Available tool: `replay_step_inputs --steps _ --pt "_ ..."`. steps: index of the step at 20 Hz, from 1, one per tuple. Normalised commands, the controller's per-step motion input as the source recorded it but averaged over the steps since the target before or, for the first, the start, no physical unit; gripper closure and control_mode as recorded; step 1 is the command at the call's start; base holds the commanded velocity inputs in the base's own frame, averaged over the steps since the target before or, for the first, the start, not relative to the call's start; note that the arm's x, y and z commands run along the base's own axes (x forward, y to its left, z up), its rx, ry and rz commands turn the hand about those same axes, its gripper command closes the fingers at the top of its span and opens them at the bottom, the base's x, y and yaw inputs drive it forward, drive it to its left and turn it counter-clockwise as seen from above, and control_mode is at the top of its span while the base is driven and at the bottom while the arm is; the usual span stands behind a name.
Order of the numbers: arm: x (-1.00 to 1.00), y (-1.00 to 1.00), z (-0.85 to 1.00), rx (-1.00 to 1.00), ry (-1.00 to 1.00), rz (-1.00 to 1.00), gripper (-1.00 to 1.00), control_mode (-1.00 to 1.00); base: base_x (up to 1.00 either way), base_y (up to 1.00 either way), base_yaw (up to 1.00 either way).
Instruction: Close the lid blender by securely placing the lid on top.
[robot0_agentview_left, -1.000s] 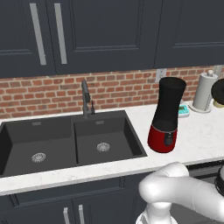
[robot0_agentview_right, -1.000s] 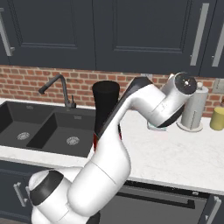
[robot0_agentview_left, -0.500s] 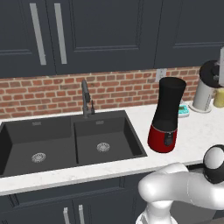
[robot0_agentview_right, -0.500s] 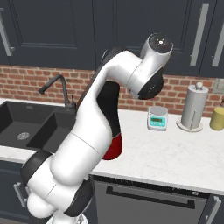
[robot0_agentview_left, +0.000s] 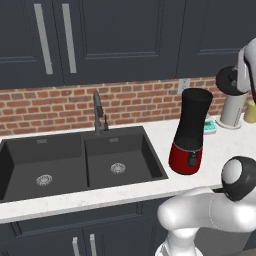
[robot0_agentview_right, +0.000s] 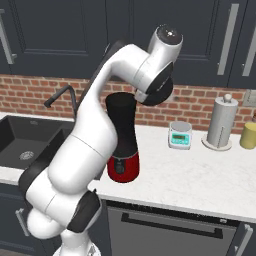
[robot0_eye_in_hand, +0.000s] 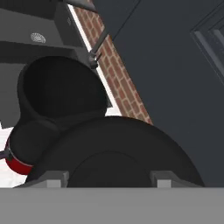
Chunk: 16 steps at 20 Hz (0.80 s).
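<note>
I'm in a home kitchen here. There's a black double sink (robot0_agentview_left: 75, 160) sunk into a white speckled counter (robot0_agentview_right: 200, 175), with a dark faucet (robot0_agentview_left: 98, 112) at its back edge. A red brick backsplash (robot0_agentview_left: 50, 107) runs behind it, dark cabinets (robot0_agentview_left: 100, 35) with long metal handles hang above. Toward the counter's far right corner stand a paper towel roll (robot0_agentview_right: 221, 121) and a small kitchen scale (robot0_agentview_right: 180, 135); the blender (robot0_agentview_left: 190, 131) is nearer the sink.
</note>
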Motion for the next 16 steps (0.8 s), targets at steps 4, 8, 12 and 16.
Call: replay_step_inputs --steps 4,8,12,16 --pt "0.26 0.33 0.00 0.01 0.00 0.00 1.00 -1.00 0.00 0.00 0.00" --pt "0.45 0.38 0.00 0.00 0.00 0.00 1.00 -1.00 0.00 0.00 0.00" --pt "0.39 0.26 0.00 0.03 0.00 0.00 1.00 -1.00 0.00 0.00 0.00" --pt "0.33 0.26 0.00 0.06 0.00 0.00 1.00 -1.00 0.00 0.00 0.00"
